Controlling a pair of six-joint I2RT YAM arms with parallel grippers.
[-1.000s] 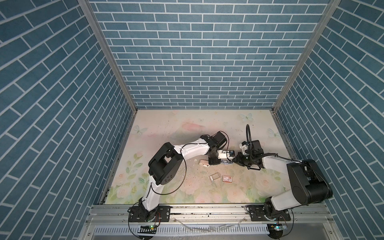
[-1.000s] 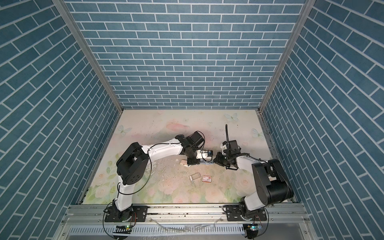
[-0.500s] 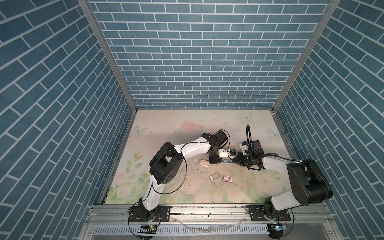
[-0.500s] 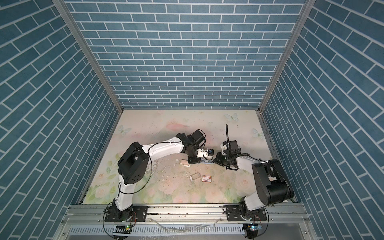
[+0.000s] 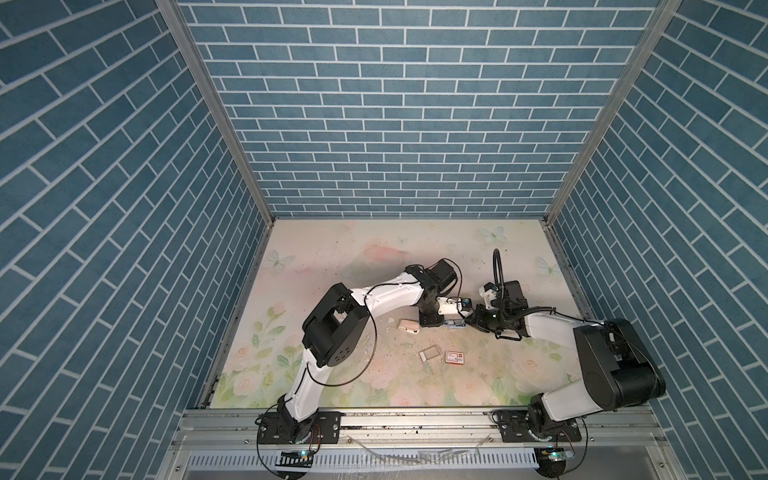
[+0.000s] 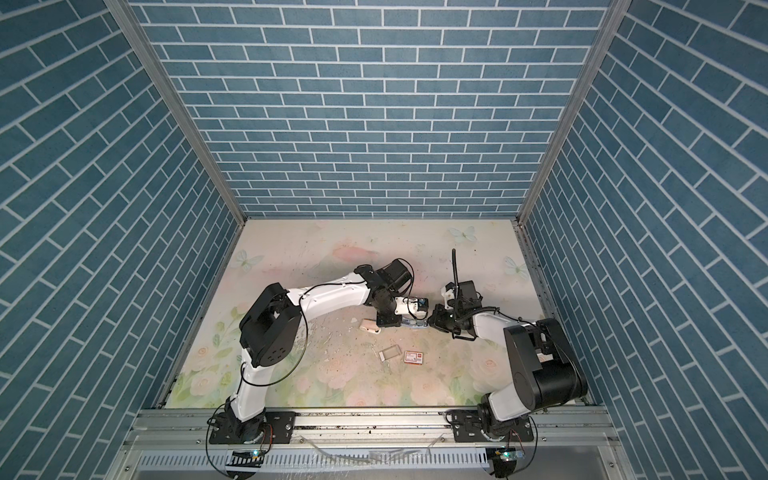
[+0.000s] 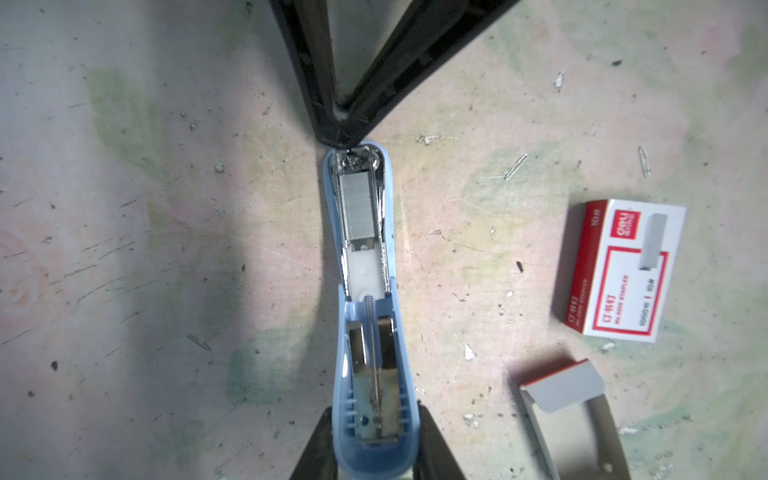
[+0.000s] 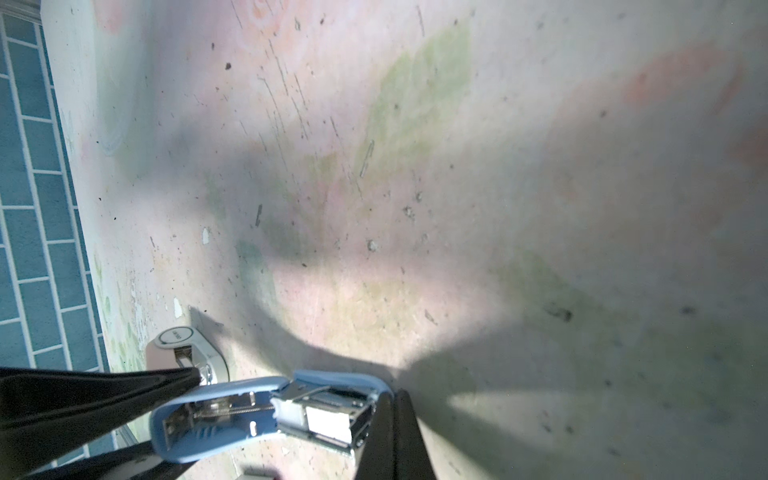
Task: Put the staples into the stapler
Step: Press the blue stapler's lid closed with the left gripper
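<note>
Pale-blue plastic forms the body of the stapler (image 7: 365,316), which is open with its magazine channel facing up, near the middle of the floral mat (image 5: 332,257) in both top views. Whether it rests on the mat cannot be told. A silvery strip of staples (image 7: 360,208) sits inside the channel at the front end, with the white pusher (image 7: 363,270) directly behind it. The left gripper (image 7: 374,409) pinches the stapler's rear end, one finger on each side wall. The right gripper (image 7: 343,139) has its fingers pressed together with nothing between them. The joined tips meet the stapler's nose, though firm contact cannot be confirmed. In a top view, the red-and-white staple box (image 5: 454,356) lies flat at 6 o'clock from the stapler, apart from it. The grey tray (image 5: 430,354) lies just beside the box, at 7 o'clock from the stapler. A second, beige stapler (image 5: 409,325) rests at 9 o'clock, near the left gripper. Thin loose metal bits (image 7: 515,166) lie scattered on the mat.
</note>
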